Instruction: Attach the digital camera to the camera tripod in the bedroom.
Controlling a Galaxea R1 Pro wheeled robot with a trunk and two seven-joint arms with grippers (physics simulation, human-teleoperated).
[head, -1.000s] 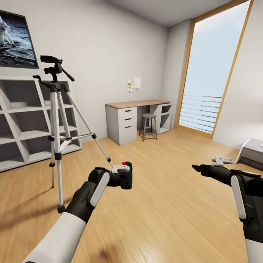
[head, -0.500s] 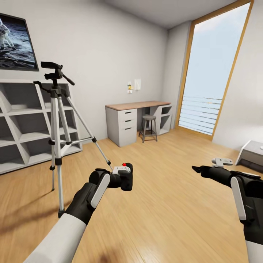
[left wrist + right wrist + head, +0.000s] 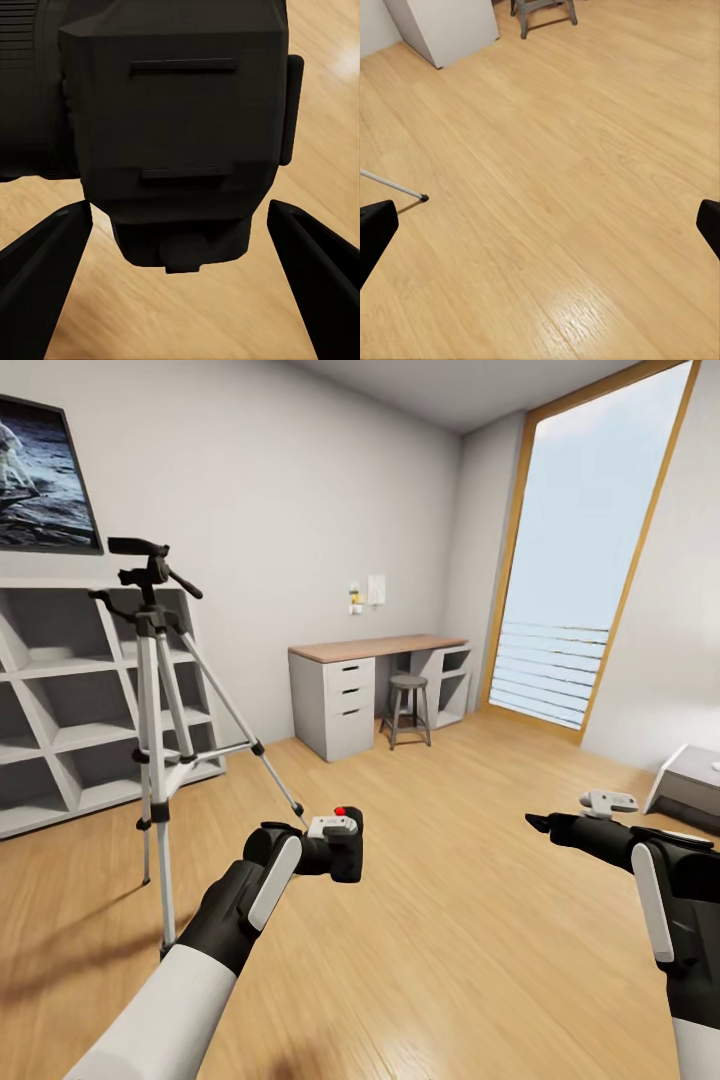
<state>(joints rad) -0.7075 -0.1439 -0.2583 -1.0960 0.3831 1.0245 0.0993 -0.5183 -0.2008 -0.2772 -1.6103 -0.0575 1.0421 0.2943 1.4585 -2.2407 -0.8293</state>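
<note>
Matte-black digital camera (image 3: pixel 338 844) held in left gripper (image 3: pixel 318 848): looks rigid, compact, likely light; clamp body sides, avoid lens. Right gripper (image 3: pixel 540 822) empty, fingers spread wide. Camera tripod (image 3: pixel 155 732) probably tippy.

You're holding a matte-black digital camera (image 3: pixel 340 847) with a red button; the camera tripod (image 3: pixel 160 700) — silver legs, black head.

Plank floor (image 3: pixel 450 920) — camera tripod (image 3: pixel 157 690), desk (image 3: pixel 375 685), stool (image 3: pixel 407 707) standing on it.
</note>
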